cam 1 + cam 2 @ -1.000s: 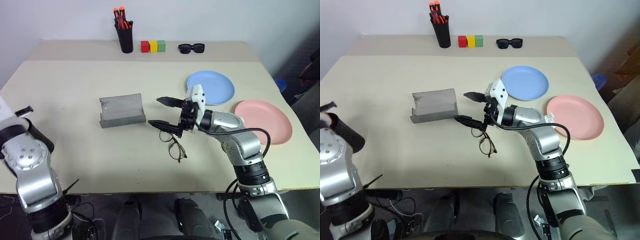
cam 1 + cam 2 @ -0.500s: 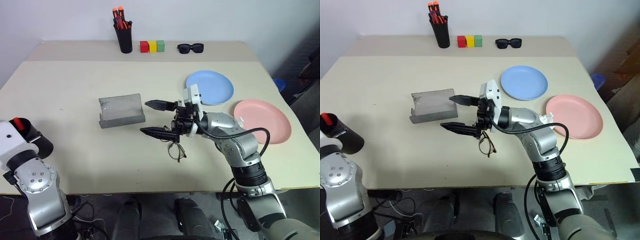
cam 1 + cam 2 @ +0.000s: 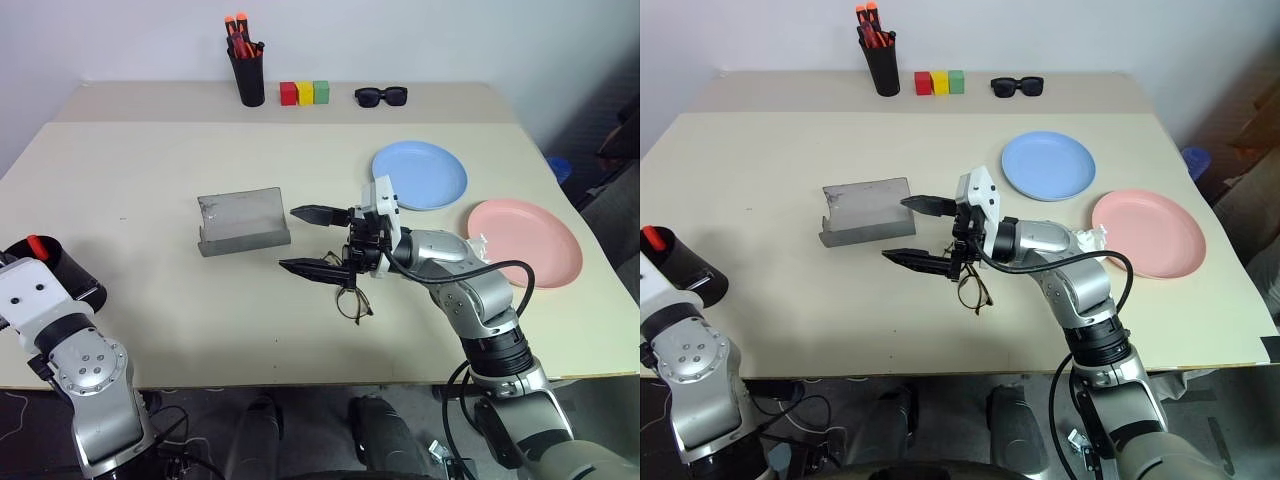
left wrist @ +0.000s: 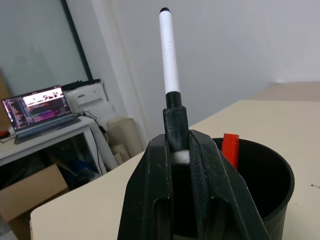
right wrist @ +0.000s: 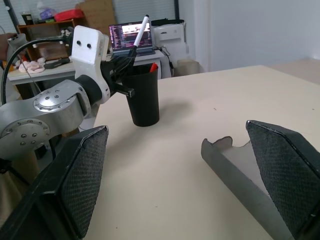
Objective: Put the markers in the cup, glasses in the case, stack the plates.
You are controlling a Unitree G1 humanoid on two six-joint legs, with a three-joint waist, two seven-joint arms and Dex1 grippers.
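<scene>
Right, head cam first: R gripper (image 3: 318, 240) hangs over mid-table w/ jaws spread wide, nothing in them, pointing toward the case (image 3: 243, 222), which lies open. Glasses (image 3: 350, 298) sit on the table just under/behind the fingertips, not touching as far as I can tell. Blue plate (image 3: 421, 175) and pink plate (image 3: 528, 242) lie side by side, not stacked. Cup (image 3: 680, 268) stands at the near-left table edge w/ the red-cap marker (image 3: 651, 238) poking out of it.

L wrist cam: L gripper (image 4: 180, 150) is clamped on the white marker (image 4: 169, 54), holding it near its lower black end, shaft standing up clear above the fingers. Cup rim sits right behind/below the fingers, red cap inside.

R wrist cam: my own pads (image 5: 83, 175) stand far apart; between them the open case, and further off the L arm w/ marker over the cup.

Step in hand, I judge: drop white marker in cup. To do it well I'd get the lower tip inside the rim before letting go, keep it near upright, release low so it doesn't bounce out or tip the cup off the edge. Then glasses next.
</scene>
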